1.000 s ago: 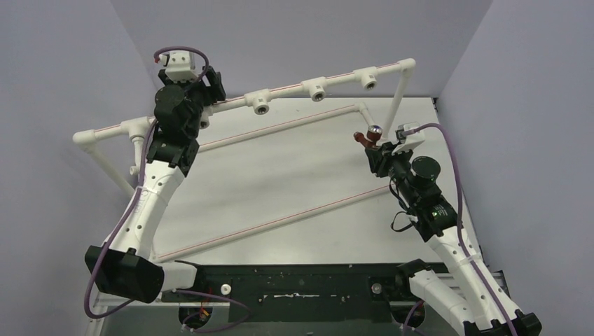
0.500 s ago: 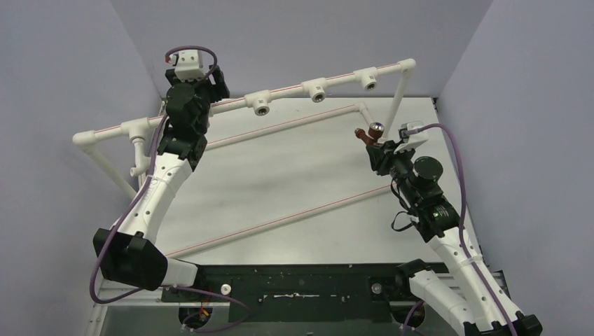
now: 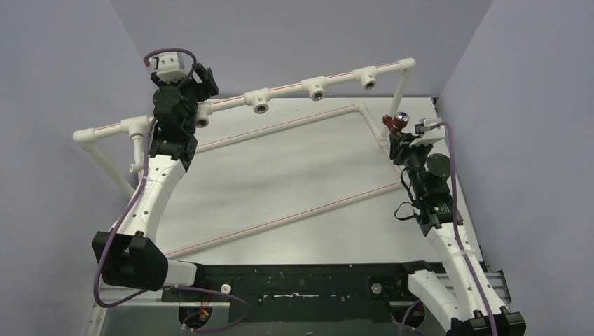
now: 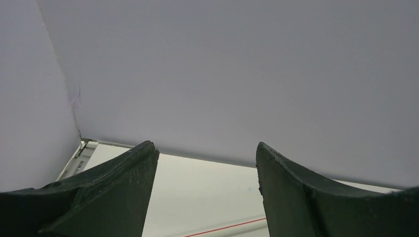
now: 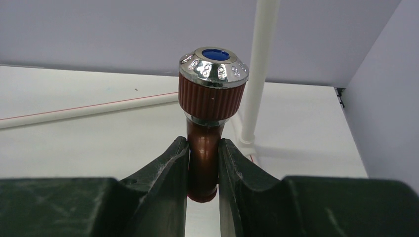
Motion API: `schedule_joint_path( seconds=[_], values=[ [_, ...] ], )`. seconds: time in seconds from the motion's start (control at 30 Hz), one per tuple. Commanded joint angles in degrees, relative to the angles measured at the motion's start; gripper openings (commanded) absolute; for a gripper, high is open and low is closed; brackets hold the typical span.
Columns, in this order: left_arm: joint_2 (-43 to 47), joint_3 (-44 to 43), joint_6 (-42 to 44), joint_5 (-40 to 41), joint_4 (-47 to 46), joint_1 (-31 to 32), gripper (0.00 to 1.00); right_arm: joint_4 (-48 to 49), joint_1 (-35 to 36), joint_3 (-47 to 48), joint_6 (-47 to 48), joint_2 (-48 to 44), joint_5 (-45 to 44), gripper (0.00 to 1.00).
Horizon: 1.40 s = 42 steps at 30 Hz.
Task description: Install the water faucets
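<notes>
Faucet (image 5: pixel 212 98), brown body w/ ribbed collar and chrome cap w/ blue centre, is clamped in the R gripper (image 5: pixel 203 148): both pads bear on the smooth neck just below the collar, knob end up. In the top view it hangs off the table (image 3: pixel 280 182) at the far right, just beside the upright post (image 3: pixel 398 94) of the pipe frame (image 3: pixel 287 89). It is not in any socket yet. A short brown stub seems to point left from it toward the frame; prob. the threaded end, too small to be sure. L gripper (image 4: pixel 204 148) has jaws apart w/ nothing between them. It is raised at the frame's far-left end, and its cam sees only wall and a strip of table. A white faucet hangs from the leftmost tee of the top rail. Four tee sockets (image 3: pixel 317 91) on the top rail look unfilled. Handling, my est.: small, rigid, prob. light, so no crush risk. The neck is glossy and round, so it could twist or slide in the pads once screwing torque builds. Current hold looks right: neck gripped, thread left free. The ribbed collar would give better bite but would likely just turn the valve. The frame is thin pipe and may flex when pushed, so approach the socket square and gently; cross-threading is the main risk.
</notes>
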<state>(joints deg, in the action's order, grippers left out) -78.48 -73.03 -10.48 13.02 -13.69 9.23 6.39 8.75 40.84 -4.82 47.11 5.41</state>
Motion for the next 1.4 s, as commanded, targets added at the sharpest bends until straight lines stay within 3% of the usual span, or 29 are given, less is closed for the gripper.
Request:
schedule_joint_path(
  seconds=[0.0,0.23,0.67,1.37],
  values=[
    [-2.9,3.8,-2.5,-2.9,7.7,-1.1,0.7,12.6,-3.8,-1.3,0.9,1.2,4.4,0.0],
    [-3.0,4.4,-2.1,-3.0,7.6,-1.1,0.69,23.3,-6.6,-3.6,-3.1,1.8,11.8,0.0],
    [-4.0,4.4,-3.0,-4.6,7.6,-2.7,0.68,32.6,-6.6,-0.9,-3.1,6.4,17.6,0.0],
    [-4.5,4.2,-3.9,-6.9,7.7,-3.7,0.66,33.7,-4.7,3.7,0.7,9.6,19.0,0.0]
  ],
)
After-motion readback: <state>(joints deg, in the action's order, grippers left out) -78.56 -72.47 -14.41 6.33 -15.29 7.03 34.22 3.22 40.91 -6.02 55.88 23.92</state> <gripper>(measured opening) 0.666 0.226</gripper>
